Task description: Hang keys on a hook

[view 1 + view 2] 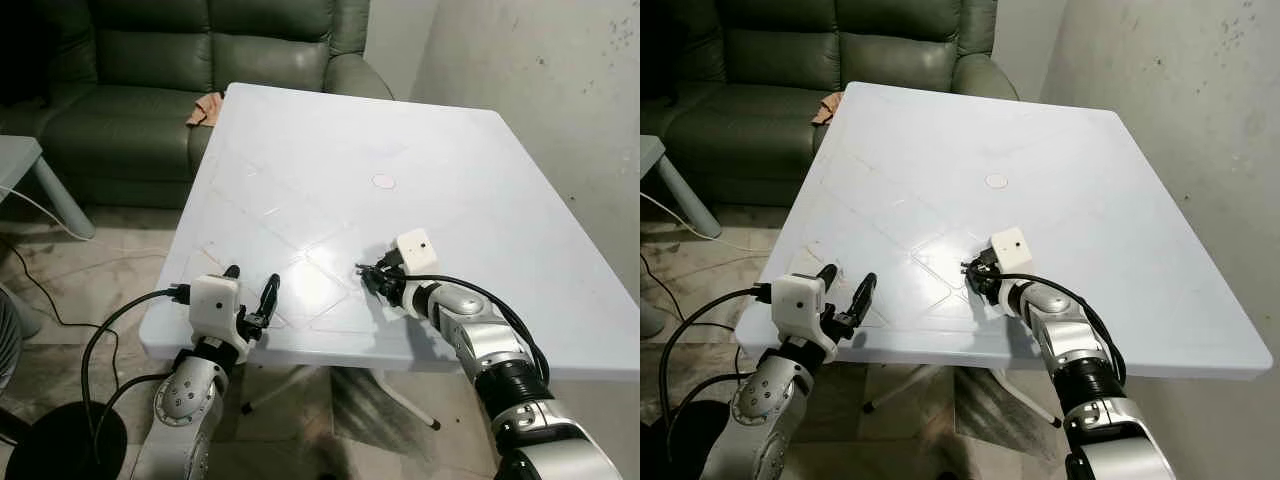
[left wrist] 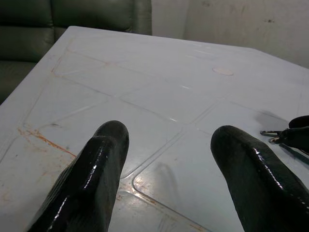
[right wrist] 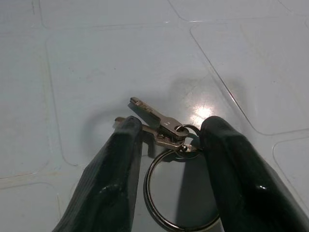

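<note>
Green sofa (image 1: 200, 70) across the upper left, white table (image 1: 330, 140) filling the centre of the frame. Left gripper (image 1: 252, 295) at lower left over the table's near edge, fingers (image 2: 96, 169) spread apart, holding nothing. Right gripper (image 3: 166, 140) lower centre-right, down on the tabletop, fingers either side of the keys (image 3: 157, 121), not closed on them; key ring (image 3: 178, 193) lies between the fingers, on the table

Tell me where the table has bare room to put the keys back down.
Most of the white table is bare: the far half toward the sofa and the wall side past the round cap. It is crowded only near the front edge, where the right pincer straddles the keys and the left pincer hovers.
</note>
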{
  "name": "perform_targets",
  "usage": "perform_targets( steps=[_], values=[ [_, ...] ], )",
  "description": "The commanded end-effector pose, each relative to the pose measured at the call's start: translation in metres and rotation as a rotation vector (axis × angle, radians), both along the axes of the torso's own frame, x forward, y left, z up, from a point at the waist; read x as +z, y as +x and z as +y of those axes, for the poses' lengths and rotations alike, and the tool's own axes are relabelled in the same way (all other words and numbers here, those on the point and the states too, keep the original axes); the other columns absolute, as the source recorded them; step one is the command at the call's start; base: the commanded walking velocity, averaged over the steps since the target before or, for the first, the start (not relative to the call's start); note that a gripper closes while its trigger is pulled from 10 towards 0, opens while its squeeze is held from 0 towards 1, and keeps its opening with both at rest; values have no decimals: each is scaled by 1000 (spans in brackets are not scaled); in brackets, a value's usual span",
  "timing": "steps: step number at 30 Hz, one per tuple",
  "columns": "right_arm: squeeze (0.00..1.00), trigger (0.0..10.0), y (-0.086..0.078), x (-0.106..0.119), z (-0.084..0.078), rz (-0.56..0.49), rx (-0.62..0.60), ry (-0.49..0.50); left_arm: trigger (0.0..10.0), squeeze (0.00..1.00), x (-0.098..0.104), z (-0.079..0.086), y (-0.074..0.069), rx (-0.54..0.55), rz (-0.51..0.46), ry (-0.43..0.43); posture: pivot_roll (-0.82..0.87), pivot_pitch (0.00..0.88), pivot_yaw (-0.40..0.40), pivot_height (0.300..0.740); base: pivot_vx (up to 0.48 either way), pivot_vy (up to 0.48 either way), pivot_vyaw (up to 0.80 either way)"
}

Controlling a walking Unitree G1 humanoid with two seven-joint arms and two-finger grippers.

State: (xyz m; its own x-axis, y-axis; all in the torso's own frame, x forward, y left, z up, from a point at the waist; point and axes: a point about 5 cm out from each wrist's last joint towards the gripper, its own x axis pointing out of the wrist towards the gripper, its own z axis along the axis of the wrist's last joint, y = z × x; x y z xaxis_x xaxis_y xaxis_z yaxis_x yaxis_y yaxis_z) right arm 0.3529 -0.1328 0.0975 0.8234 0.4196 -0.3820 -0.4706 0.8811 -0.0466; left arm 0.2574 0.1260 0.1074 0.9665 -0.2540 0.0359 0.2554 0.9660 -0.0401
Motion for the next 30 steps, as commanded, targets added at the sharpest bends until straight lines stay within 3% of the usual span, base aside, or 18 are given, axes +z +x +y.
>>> perform_targets(
  steps=[1, 30],
  values=[
    [0, 0, 3, 3, -3, -10, -18, -5, 10000, 0, 4, -1, 0, 2, -9, -10, -26, 85, -112, 740, 0, 0, 0],
    [0, 0, 4, 8, 1, -39, -16, 41, 10000, 0, 3, -1, -1, 4, -3, -18, -20, 72, -115, 740, 0, 0, 0]
  ],
)
